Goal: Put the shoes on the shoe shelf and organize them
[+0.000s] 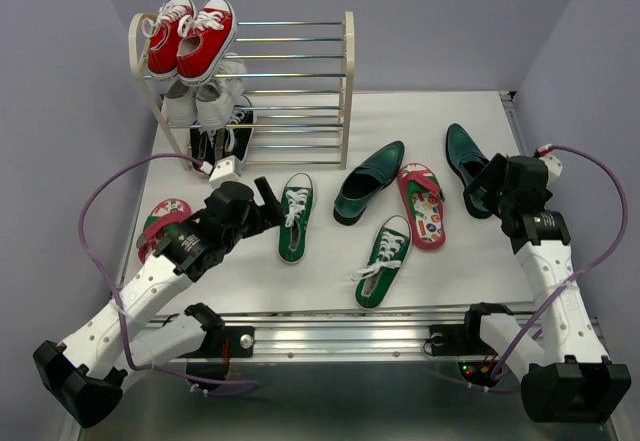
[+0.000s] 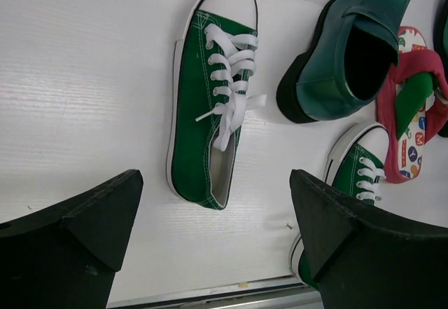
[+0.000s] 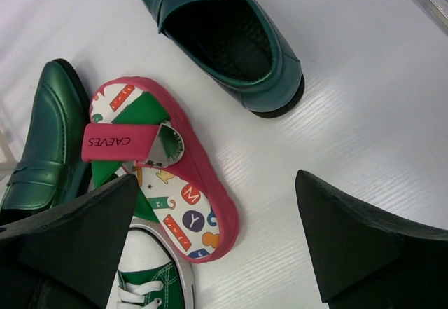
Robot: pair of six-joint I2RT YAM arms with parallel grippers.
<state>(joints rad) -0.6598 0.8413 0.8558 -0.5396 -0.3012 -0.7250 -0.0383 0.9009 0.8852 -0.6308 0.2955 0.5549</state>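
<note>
The left gripper (image 1: pixel 268 201), jaws wide apart and empty, hangs over the heel end of a green sneaker (image 2: pixel 210 106); the right gripper (image 3: pixel 215 179), equally spread, hangs over the rightmost loafer. I judge this the reach before a pick: next, lower, close across a shoe's sides, and carry it to the shoe shelf (image 1: pixel 347 91) at the table's (image 1: pixel 420 121) far left. Both arms stretch forward, wrists tipped down.

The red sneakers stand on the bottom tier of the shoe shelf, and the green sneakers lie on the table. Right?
No: the top external view shows the red sneakers on the shoe shelf's top tier. The green sneakers do lie on the table.
</note>
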